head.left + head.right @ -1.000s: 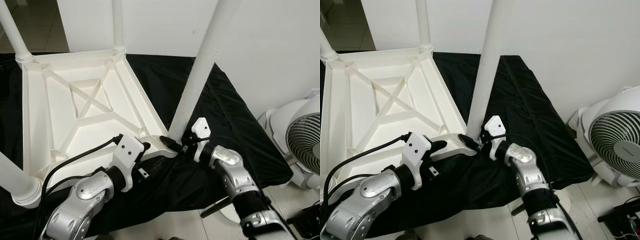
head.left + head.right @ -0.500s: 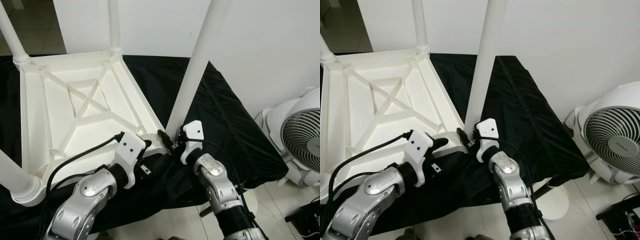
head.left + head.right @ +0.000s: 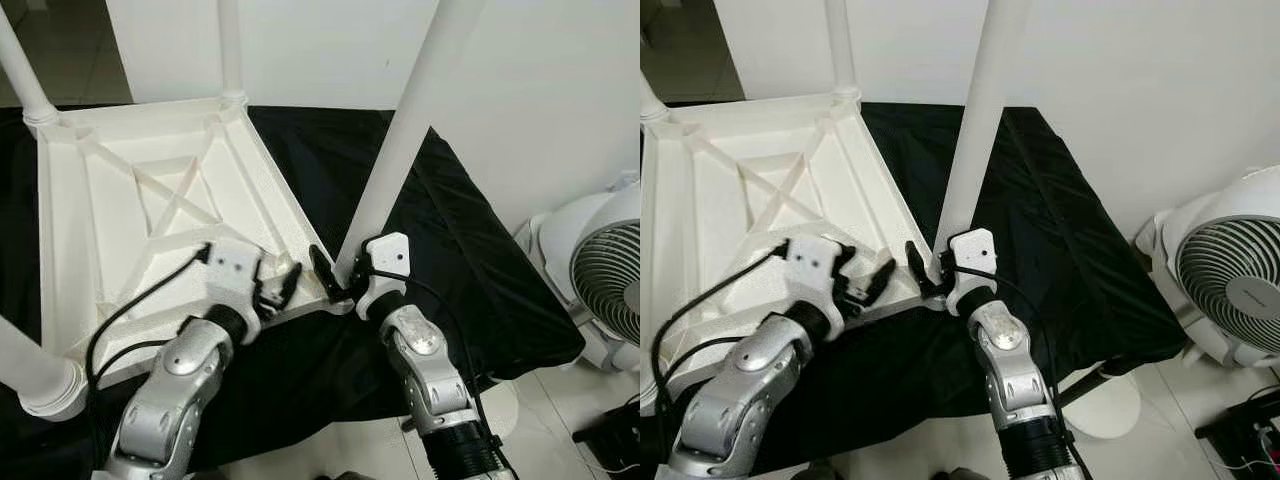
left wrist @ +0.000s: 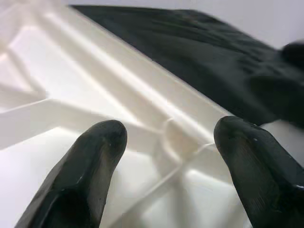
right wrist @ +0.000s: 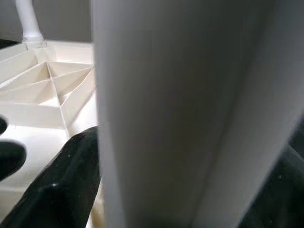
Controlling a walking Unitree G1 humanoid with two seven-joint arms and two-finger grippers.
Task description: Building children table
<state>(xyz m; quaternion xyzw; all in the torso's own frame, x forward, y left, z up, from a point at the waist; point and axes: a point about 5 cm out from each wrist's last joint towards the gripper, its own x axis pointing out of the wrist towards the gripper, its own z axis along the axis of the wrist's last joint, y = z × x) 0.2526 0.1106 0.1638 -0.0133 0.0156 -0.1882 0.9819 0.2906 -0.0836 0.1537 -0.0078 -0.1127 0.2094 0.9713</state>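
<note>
A white plastic children's table (image 3: 150,200) lies upside down on a black cloth (image 3: 480,270), its legs pointing up. My right gripper (image 3: 340,278) is at the foot of the near right leg (image 3: 400,150), at the table's corner. In the right wrist view the leg (image 5: 175,109) stands between the two fingers (image 5: 66,185), and the gripper is open around it. My left gripper (image 3: 276,284) hovers open over the ribbed underside just left of that corner. The left wrist view has its fingers (image 4: 90,166) spread above a white rib junction (image 4: 175,137).
Three more legs rise from the other corners: far middle (image 3: 230,50), far left (image 3: 25,70), near left (image 3: 30,365). A white fan (image 3: 610,280) stands on the floor to the right, close to the cloth's edge. A white wall is behind.
My left gripper has moved forward onto the table's underside and its fingers have spread. My right gripper has moved in around the foot of the leg.
</note>
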